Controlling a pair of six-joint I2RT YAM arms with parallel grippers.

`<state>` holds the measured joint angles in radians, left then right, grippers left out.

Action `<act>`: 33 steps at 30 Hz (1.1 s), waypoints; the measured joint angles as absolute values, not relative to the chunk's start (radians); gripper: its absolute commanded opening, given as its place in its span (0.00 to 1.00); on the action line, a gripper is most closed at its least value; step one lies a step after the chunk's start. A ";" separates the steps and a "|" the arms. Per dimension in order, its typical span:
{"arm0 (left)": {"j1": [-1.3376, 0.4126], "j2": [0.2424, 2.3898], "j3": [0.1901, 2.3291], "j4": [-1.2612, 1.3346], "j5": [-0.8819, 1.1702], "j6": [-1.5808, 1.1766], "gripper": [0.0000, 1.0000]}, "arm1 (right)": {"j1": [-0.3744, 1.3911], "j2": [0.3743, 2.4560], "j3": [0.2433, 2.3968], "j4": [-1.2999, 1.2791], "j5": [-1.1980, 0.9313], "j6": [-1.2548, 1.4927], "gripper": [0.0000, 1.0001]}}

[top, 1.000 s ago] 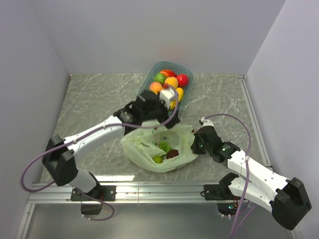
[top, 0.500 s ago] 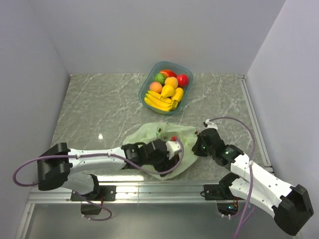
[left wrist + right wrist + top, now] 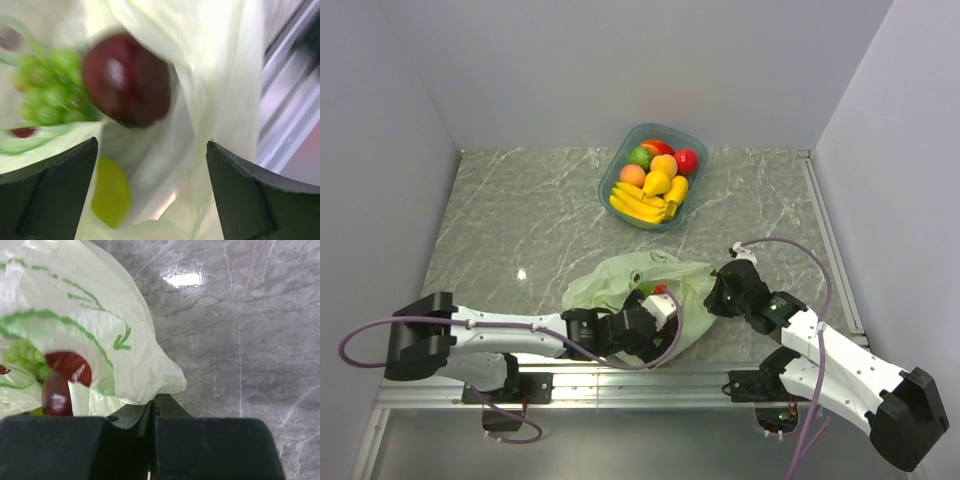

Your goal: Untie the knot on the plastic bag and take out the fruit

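Both claws meet the bag (image 3: 610, 285): left claw (image 3: 151, 145) wide before the plum (image 3: 127, 80), right claw (image 3: 152, 401) pinching its right edge.

The left gripper (image 3: 151, 142) has swung back from the teal bowl (image 3: 604, 186). It now gapes inside the plastic bag (image 3: 600, 285), near the plum (image 3: 127, 80).

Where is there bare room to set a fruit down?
Bare table lies left and right of the teal bowl. The near edge is crowded: the plastic bag, left gripper and right gripper.
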<state>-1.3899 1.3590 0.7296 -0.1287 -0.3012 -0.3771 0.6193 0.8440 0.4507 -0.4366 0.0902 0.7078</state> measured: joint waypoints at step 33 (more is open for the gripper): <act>-1.226 1.652 0.971 -0.141 -0.226 -0.391 0.34 | 0.622 0.846 0.419 -0.404 0.097 0.714 0.00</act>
